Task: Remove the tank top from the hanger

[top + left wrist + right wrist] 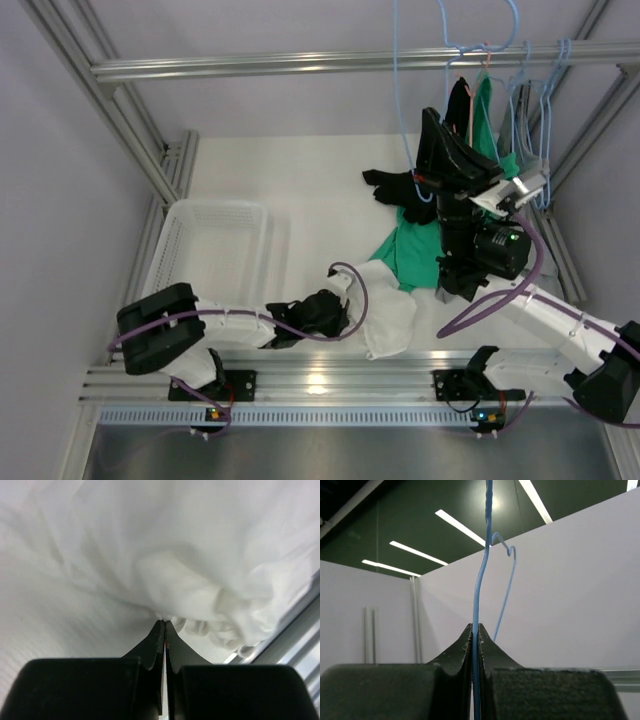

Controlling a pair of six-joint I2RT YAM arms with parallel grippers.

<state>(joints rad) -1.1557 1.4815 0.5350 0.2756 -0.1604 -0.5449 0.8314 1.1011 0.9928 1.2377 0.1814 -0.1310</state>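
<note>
The white tank top (388, 312) lies crumpled on the table near the front edge. My left gripper (342, 300) is shut, its tips pinching the tank top's edge. In the left wrist view the white cloth (175, 570) fills the frame above the closed left gripper (164, 623). My right gripper (437, 135) is raised at the back right and shut on a thin blue wire hanger (400, 100). In the right wrist view the hanger wire (480, 585) runs up out of the closed right gripper (475, 628), bare of cloth.
A green garment (410, 248) and a black garment (395, 185) lie on the table under the right arm. A white basket (215, 215) stands at the left. More hangers (530, 95) and a green top (485, 110) hang from the rail (300, 66) at the back right.
</note>
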